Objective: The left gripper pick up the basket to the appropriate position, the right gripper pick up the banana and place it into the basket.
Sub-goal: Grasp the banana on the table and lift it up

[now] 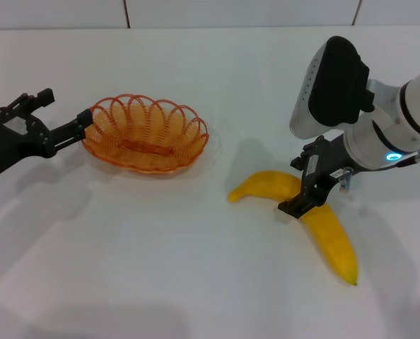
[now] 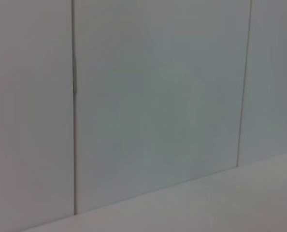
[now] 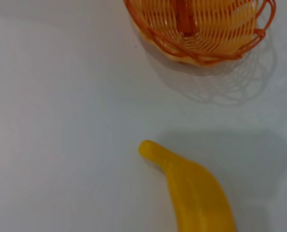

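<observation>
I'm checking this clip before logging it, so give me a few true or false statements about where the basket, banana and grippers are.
1. The banana lies inside the basket. False: it lies on the table, apart from the basket.
2. The left gripper is at the basket's rim. True.
3. The right gripper is down at the banana's middle. True.
4. The basket holds fruit. False: it is empty.

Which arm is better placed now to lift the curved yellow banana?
The right one. The right gripper sits over the middle of the curved yellow banana, while the left gripper is at the orange wire basket's rim.
</observation>
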`<state>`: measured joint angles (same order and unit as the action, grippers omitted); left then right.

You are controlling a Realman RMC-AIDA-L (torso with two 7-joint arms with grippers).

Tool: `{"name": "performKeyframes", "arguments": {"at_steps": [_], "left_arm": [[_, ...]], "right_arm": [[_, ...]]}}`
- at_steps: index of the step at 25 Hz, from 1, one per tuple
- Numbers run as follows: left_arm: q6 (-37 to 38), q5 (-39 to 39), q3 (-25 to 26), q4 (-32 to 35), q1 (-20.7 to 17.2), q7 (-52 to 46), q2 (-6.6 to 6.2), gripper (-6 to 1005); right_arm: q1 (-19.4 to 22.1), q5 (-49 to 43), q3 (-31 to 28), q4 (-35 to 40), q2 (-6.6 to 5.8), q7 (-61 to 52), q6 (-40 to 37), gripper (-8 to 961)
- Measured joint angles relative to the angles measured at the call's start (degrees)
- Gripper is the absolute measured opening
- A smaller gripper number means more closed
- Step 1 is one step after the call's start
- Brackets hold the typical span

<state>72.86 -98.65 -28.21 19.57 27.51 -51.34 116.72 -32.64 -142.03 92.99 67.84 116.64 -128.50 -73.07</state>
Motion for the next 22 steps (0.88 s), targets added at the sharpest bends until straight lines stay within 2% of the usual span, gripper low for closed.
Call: {"name": "performKeyframes", "arguments": {"at_steps": [8, 14, 22], "left_arm": [[0.02, -1.05, -0.22, 0.09, -0.58, 0.17, -0.02, 894], [0.93, -6.32, -0.27, 0.42, -2.49, 2.42, -0.15, 894], [3.63, -7.25, -0.26, 0.42, -4.05, 5.47, -0.29, 894]], "right_arm": [[-0.12, 0.00, 0.00, 0.00, -0.01, 0.00, -0.22, 888], [-0.18, 0.00, 0.00, -0.08, -0.01, 0.00, -0.35, 794], [-0.42, 0.00, 0.00, -0.88, -0.01, 0.00, -0.41, 800]]}}
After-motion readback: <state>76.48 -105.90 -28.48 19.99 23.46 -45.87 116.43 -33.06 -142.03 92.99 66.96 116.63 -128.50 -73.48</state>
